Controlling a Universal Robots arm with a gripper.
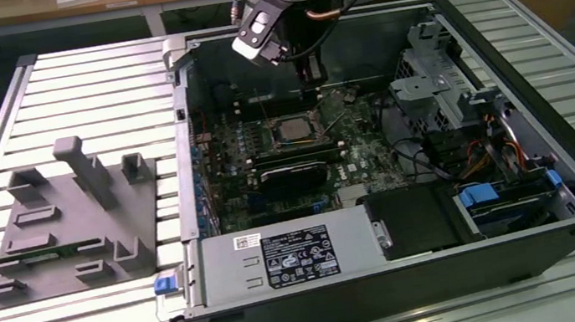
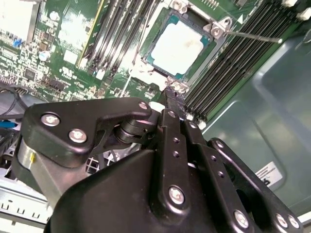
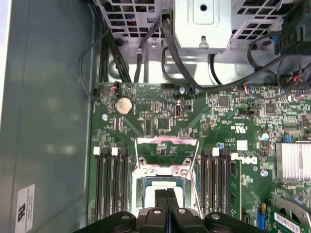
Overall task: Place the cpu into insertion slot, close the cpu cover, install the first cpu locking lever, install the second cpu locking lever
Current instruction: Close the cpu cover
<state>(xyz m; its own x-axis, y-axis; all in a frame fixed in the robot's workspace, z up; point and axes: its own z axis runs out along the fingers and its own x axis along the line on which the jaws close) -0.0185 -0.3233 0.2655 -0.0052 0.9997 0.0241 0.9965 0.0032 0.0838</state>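
Observation:
The cpu, a pale square chip, lies flat in the insertion slot on the green board; in the exterior view the cpu shows mid-board. The cpu cover, a silvery cut-out frame, stands swung open off the far edge of the insertion slot. A thin locking lever sticks out beside the slot. My gripper hangs well above the board, off to the side of the cpu, its two black fingers pressed together with nothing between them. In the exterior view the gripper reaches down into the open case.
Black memory slots flank the socket on both sides. A metal drive cage and cables crowd the case's far side. A power supply sits at the case front. A grey moulded fixture rests on the slatted table.

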